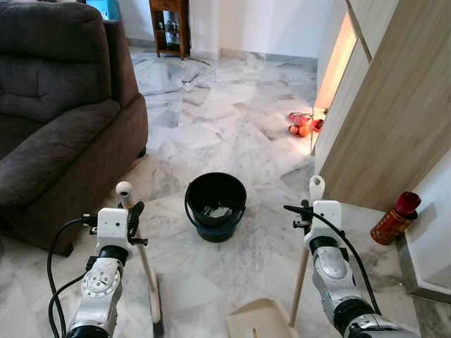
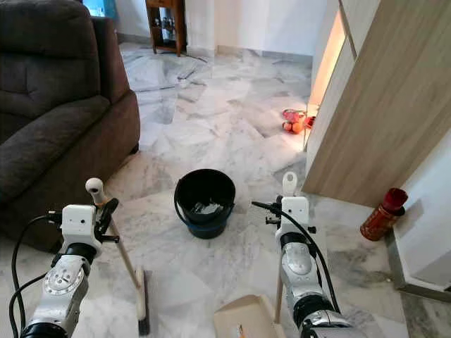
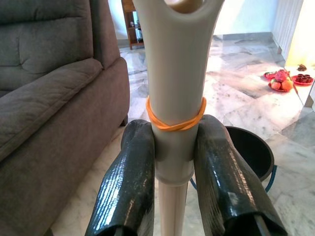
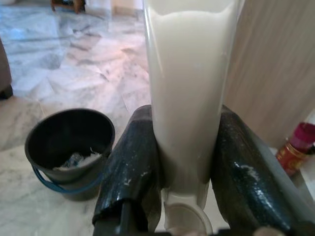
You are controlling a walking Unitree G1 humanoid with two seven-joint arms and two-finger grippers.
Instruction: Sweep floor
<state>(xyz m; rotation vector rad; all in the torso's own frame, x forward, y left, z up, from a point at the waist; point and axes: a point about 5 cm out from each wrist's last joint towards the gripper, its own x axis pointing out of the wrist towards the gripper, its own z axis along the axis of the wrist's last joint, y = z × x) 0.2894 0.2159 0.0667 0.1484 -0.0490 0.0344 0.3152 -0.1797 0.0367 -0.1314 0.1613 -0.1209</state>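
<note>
My left gripper (image 3: 173,162) is shut on the cream handle of a small broom (image 1: 144,264); an orange rubber band circles that handle just above the fingers. The broom's head (image 1: 156,306) rests on the marble floor in front of me. My right gripper (image 4: 184,162) is shut on the cream handle of a dustpan (image 1: 303,271), whose beige pan (image 1: 257,320) sits on the floor at the bottom edge. A black bucket (image 1: 215,205) with a blue handle stands between the two tools, a little ahead, holding bits of pale debris.
A brown sofa (image 1: 60,120) fills the left side. A wooden cabinet wall (image 1: 394,105) rises on the right, with a red canister (image 1: 393,218) at its foot. Red and orange objects (image 1: 301,124) lie farther ahead. A wooden shelf (image 1: 170,27) stands at the back.
</note>
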